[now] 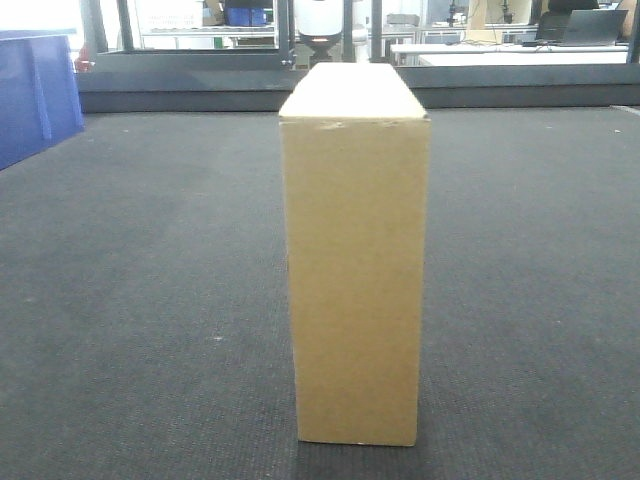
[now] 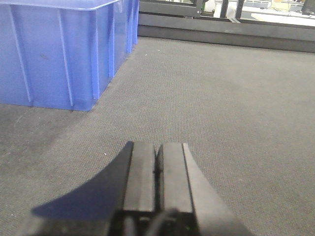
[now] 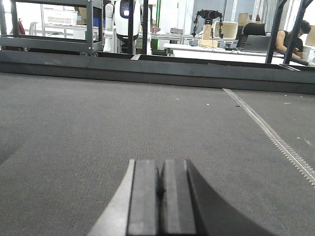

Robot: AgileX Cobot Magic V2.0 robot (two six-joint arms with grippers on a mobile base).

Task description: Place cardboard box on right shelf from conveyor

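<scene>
Dark grey conveyor (image 1: 130, 300) belt, rough carpet-like texture, across nearly all of front view; workshop bkgd w/ desks and laptop (image 1: 590, 25) along top edge.

1) cardboard box (image 1: 355, 280): plain tan, tall and narrow, upright on belt at frame ctr, narrow face to camera. Slight scuffs along top-left edge. Held by neither gripper.

2) blue plastic bin (image 1: 35, 95): upper left of front view, on belt, well apart from box. Fills upper left of left wrist view as well.

3) left gripper (image 2: 158, 162): bottom ctr of left wrist view, low over belt. Black fingers pressed together, nothing between.

4) right gripper (image 3: 160, 182): bottom ctr of right wrist view, low over belt. Fingers likewise pressed together, empty.

5) belt seam (image 3: 275, 140): pale stitched line, diagonal, right side of right wrist view.

6) seated person (image 3: 290, 42): upper right of right wrist view, bkgd.
</scene>
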